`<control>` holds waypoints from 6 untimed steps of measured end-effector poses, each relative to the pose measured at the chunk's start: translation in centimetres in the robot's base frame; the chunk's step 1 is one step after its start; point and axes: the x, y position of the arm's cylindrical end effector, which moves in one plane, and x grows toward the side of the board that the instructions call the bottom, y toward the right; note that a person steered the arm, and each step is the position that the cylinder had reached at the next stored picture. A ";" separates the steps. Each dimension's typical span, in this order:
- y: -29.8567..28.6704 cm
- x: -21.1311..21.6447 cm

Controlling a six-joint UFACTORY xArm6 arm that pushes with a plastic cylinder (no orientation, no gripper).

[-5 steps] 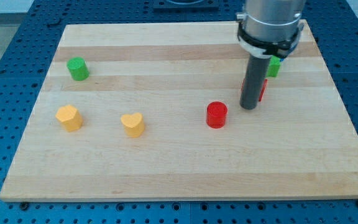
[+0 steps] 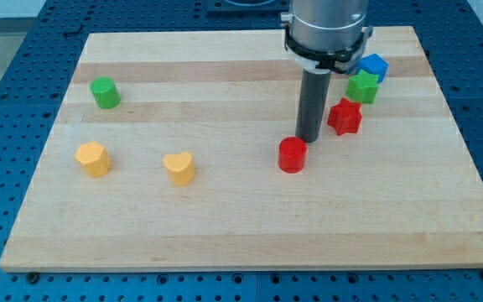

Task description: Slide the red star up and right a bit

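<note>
Red star (image 2: 345, 116) sits just right of my tip (image 2: 309, 138), apart I think. No fingers here, plain rod. Approach step; next needs tip below-left of star.

**A robotics lab bench with a wooden work board**

The setting looks like a research lab or test bench. A pale wooden board (image 2: 225, 226) lies on a blue metal table (image 2: 23, 50) drilled with a regular grid of small holes, the kind of perforated plate used for mounting equipment. A grey cylindrical robot arm (image 2: 325, 25) comes down from the view's top over the board. Small plastic blocks in plain colours sit scattered on the wood, like test pieces. Nothing domestic or shop-like shows.
</note>
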 end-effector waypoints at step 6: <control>1.4 -1.5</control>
